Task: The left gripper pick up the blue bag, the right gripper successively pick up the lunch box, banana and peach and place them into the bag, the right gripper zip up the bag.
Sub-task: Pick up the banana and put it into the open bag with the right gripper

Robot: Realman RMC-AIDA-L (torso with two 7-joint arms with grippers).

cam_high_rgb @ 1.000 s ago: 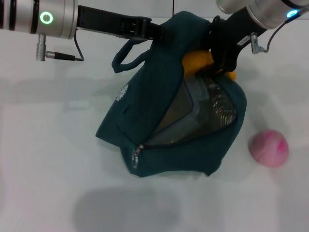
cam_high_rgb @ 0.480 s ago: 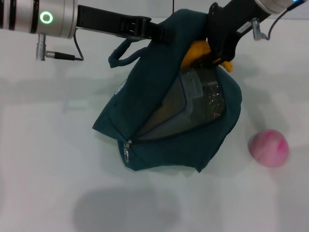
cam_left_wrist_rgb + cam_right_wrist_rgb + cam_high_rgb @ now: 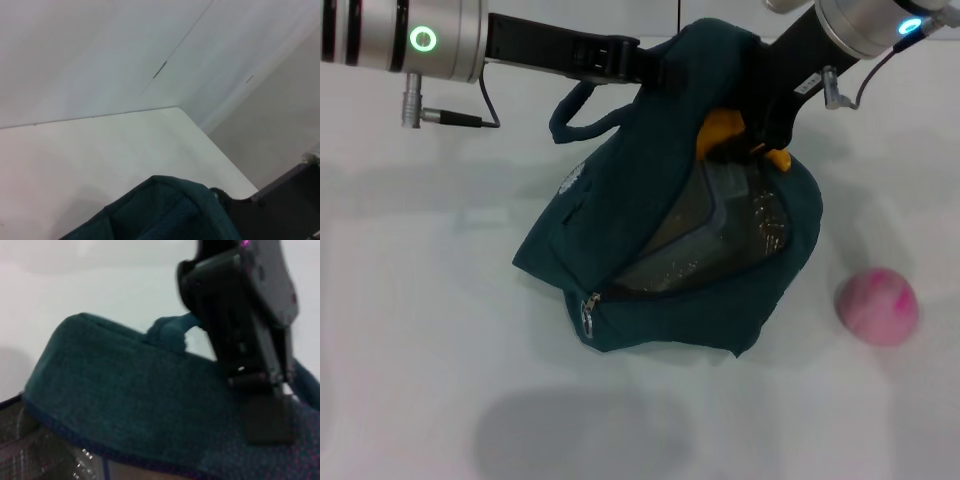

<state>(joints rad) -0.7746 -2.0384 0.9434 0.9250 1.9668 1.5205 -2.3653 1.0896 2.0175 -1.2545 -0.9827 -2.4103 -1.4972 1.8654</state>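
Left arm: enters from the upper left of the head view, lying nearly level, its silver cuff showing a green glowing ring. The left gripper [image 3: 645,62] is pinched on the upper edge of the blue bag [image 3: 620,215], holding that edge raised at upper centre. In the right wrist view the same gripper [image 3: 260,390] appears as a black block clamped down on the teal cloth, a loop handle [image 3: 172,330] behind it.

Right arm: comes in from the upper right corner of the head view, angled downward toward the centre. The right gripper [image 3: 752,135] is at the bag's mouth, pressed together on the banana [image 3: 723,131], whose yellow body shows at the opening just below the black wrist.

Materials and shapes: the bag is soft dark teal fabric, slumped on the white counter [image 3: 420,350], with its open zipper running diagonally and a metal ring pull [image 3: 588,312] at the lower left end. A small round white logo [image 3: 574,181] sits on its left face. The lunch box [image 3: 740,225], clear rigid plastic with rounded corners, lies inside the bag, visible through the opening. The peach [image 3: 876,306], round and pale pink with a deeper pink patch, rests on the counter at lower right, apart from the bag and well below the right gripper.

The left wrist view shows a teal fold of the bag [image 3: 165,212] against the pale counter.
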